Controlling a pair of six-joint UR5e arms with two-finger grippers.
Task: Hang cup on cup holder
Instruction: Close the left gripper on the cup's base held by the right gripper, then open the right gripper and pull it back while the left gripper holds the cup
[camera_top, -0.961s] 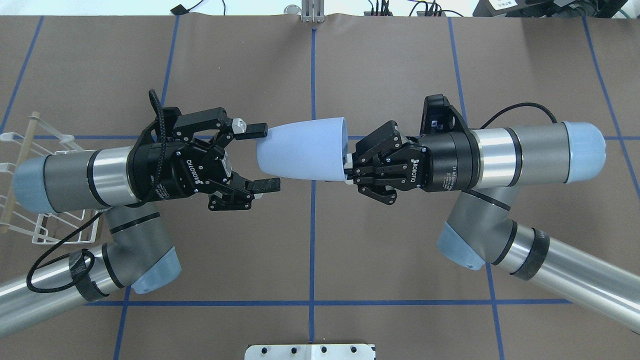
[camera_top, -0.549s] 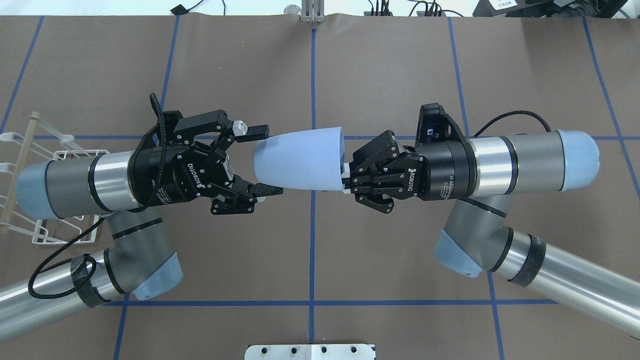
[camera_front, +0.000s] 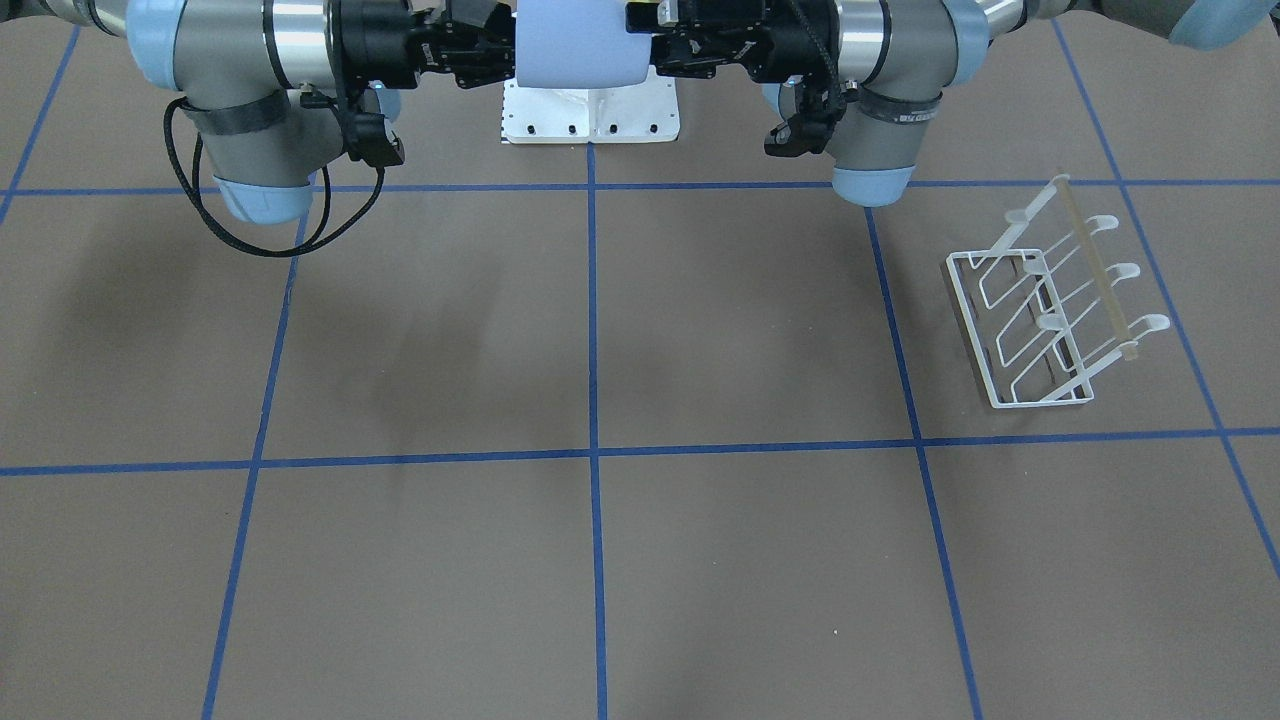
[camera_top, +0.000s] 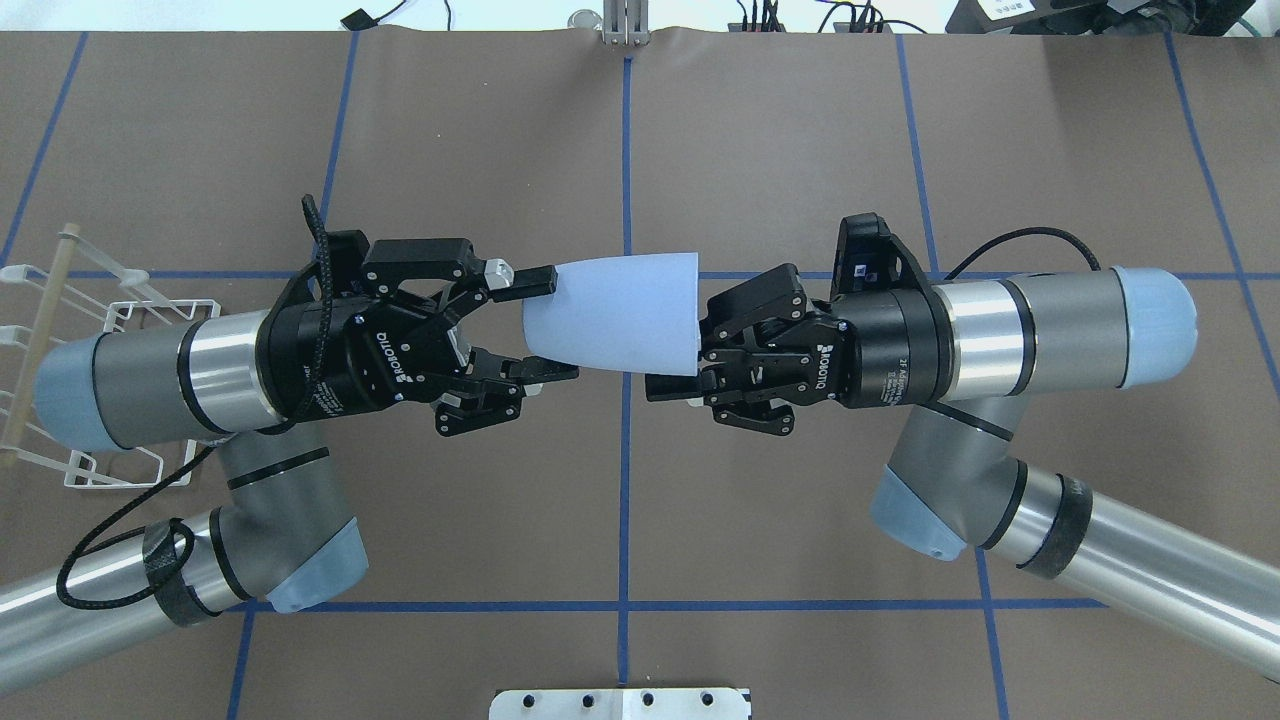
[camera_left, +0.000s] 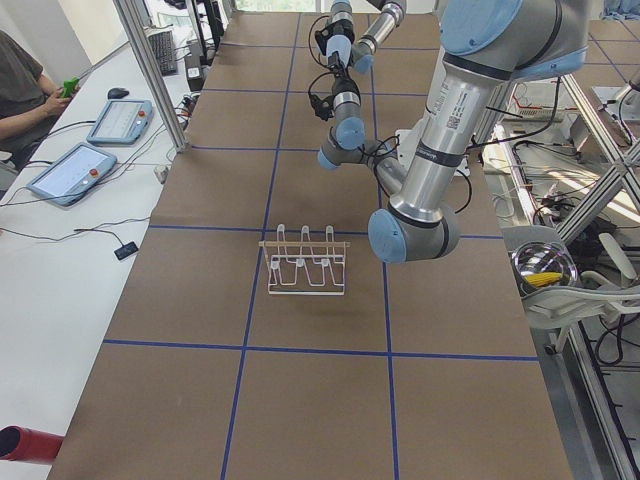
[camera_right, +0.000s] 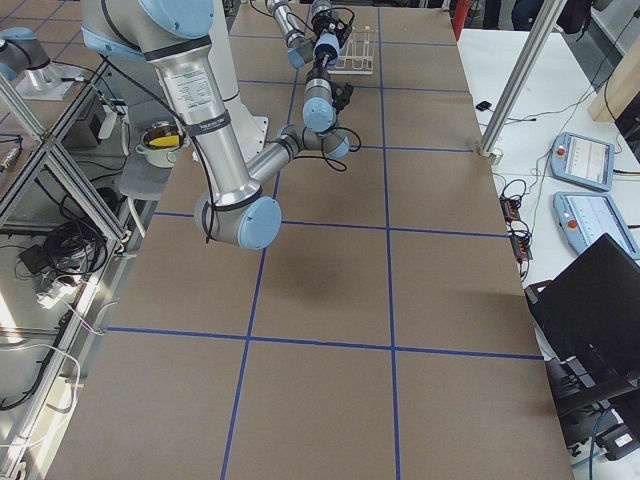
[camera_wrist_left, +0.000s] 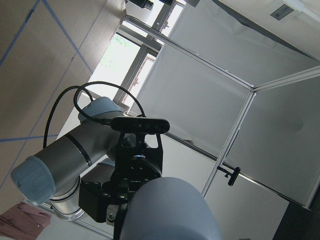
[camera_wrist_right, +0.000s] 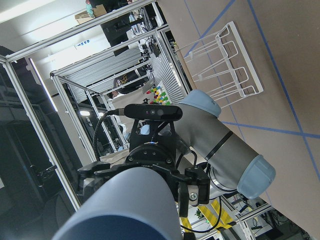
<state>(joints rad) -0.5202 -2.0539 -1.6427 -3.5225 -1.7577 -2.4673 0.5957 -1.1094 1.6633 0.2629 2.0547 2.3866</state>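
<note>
The pale lavender-blue cup (camera_top: 615, 315) hangs level in the air over the table's middle, between both grippers, narrow end toward my left arm. My left gripper (camera_top: 560, 326) is closing on the narrow end, one finger on each side. My right gripper (camera_top: 685, 352) is at the wide rim with its fingers just starting to open. The front-facing view shows the cup (camera_front: 575, 45) at the top edge, between the left gripper (camera_front: 640, 40) and the right gripper (camera_front: 505, 50). The white wire cup holder (camera_top: 50, 300) stands at the table's far left, partly under my left arm; the front-facing view shows the whole cup holder (camera_front: 1040, 322), with no cup on it.
The white pedestal base (camera_top: 620, 703) sits at the near middle edge. A black cable (camera_top: 110, 520) loops off my left forearm. Blue tape lines grid the brown table. An operator (camera_left: 25, 80) sits at a side desk beyond the table's far edge.
My left gripper began to close on the cup's narrow end. My right gripper's fingers began to spread apart at the rim. The cup shifted slightly right.
</note>
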